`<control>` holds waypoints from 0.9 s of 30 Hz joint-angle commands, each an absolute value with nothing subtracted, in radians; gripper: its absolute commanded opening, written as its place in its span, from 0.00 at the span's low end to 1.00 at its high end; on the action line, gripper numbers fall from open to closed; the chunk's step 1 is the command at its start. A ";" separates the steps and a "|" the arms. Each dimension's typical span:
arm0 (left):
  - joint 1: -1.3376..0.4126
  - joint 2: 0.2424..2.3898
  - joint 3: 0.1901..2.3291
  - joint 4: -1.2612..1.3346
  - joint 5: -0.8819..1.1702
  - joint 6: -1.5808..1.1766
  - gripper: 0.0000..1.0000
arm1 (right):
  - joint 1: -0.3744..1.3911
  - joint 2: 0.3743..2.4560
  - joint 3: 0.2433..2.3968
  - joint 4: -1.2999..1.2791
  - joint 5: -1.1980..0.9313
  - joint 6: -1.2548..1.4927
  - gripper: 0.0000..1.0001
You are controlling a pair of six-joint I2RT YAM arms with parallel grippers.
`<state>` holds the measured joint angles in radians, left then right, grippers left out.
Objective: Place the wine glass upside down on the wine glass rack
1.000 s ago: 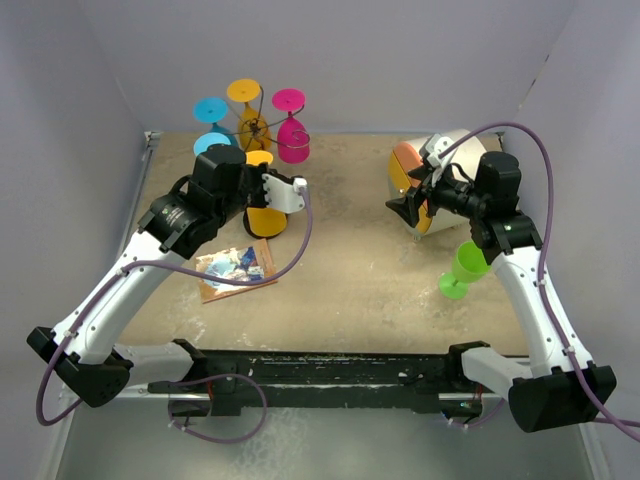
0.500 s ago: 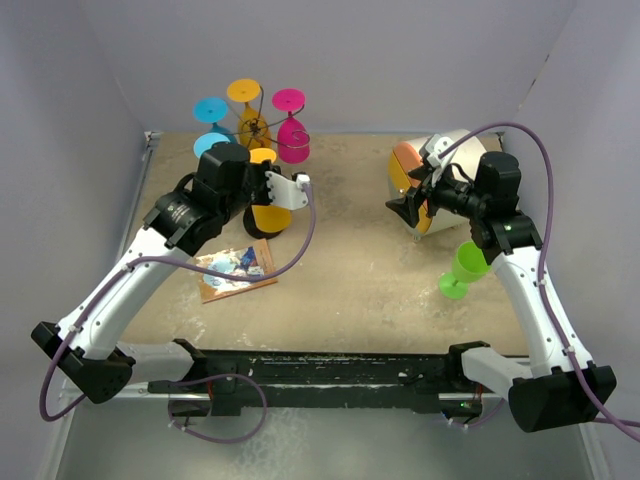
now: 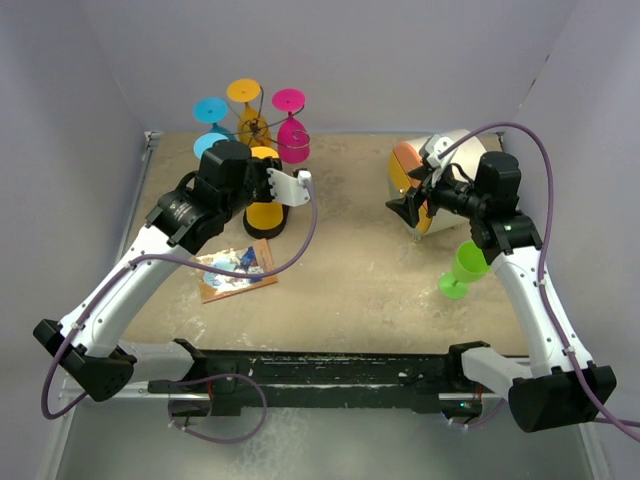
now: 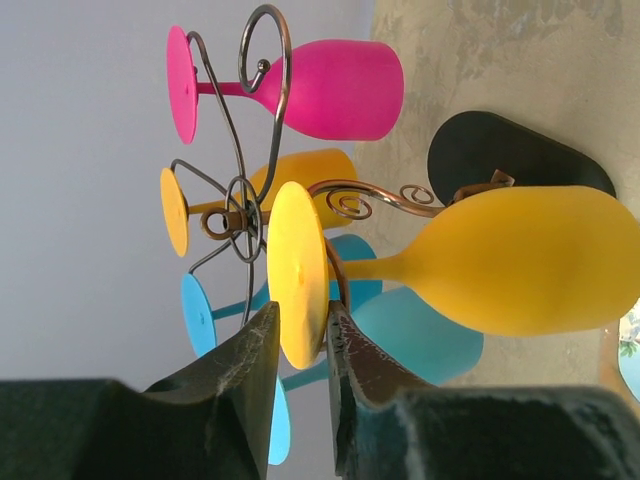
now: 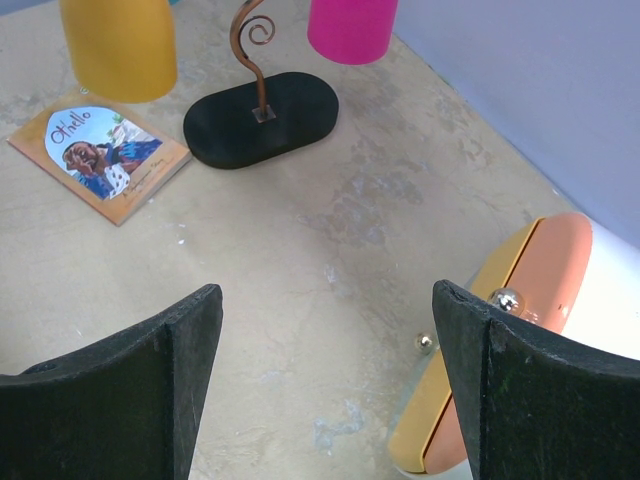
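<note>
Between the left gripper's fingers sits the foot of the yellow glass; whether they grip it, I cannot tell. It hangs bowl-down on the rack. The right gripper is spread wide, empty.

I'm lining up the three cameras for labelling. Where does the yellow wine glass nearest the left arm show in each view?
Top external: the yellow wine glass hangs left of centre, on the near side of the wine glass rack.
Left wrist: centre to right edge, its foot between the fingers.
Right wrist: top left corner, bowl only.
Shared landmark: the pink wine glass.
</note>
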<state>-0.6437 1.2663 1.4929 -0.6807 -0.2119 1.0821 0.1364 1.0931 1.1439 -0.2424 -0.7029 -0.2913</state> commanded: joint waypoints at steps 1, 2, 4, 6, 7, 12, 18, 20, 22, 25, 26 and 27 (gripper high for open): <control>-0.650 1.266 1.532 -0.673 -0.186 1.034 0.31 | 0.130 1.094 1.157 -0.232 -0.731 -0.304 0.88; -0.650 1.265 1.533 -0.673 -0.180 1.028 0.32 | 0.131 1.094 1.156 -0.232 -0.730 -0.305 0.88; -0.650 1.264 1.537 -0.675 -0.167 1.016 0.35 | 0.131 1.094 1.155 -0.232 -0.729 -0.307 0.88; -0.650 1.259 1.542 -0.676 -0.159 1.002 0.38 | 0.130 1.094 1.155 -0.232 -0.728 -0.307 0.88; -0.650 1.259 1.544 -0.678 -0.153 0.996 0.38 | 0.130 1.095 1.155 -0.232 -0.729 -0.308 0.88; -0.650 1.254 1.548 -0.677 -0.131 0.970 0.41 | 0.130 1.098 1.157 -0.235 -0.729 -0.309 0.88; -0.650 1.246 1.548 -0.684 -0.092 0.940 0.47 | 0.131 1.100 1.158 -0.240 -0.727 -0.311 0.88; -0.650 1.241 1.547 -0.691 -0.074 0.926 0.52 | 0.131 1.097 1.162 -0.243 -0.722 -0.314 0.88; -0.650 1.233 1.543 -0.699 -0.054 0.907 0.56 | 0.130 1.095 1.167 -0.249 -0.711 -0.317 0.88; -0.650 1.209 1.526 -0.698 -0.030 0.868 0.65 | 0.130 1.092 1.185 -0.272 -0.678 -0.335 0.88; -0.650 1.198 1.519 -0.697 -0.021 0.855 0.67 | 0.130 1.092 1.195 -0.289 -0.665 -0.342 0.88; -0.649 1.191 1.515 -0.697 -0.016 0.840 0.70 | 0.130 1.092 1.207 -0.306 -0.650 -0.352 0.88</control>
<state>-0.6449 1.2526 1.5013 -0.7204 -0.0734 0.9199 0.1364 1.0992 1.1442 -0.2626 -0.6922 -0.3099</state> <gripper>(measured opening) 0.658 0.881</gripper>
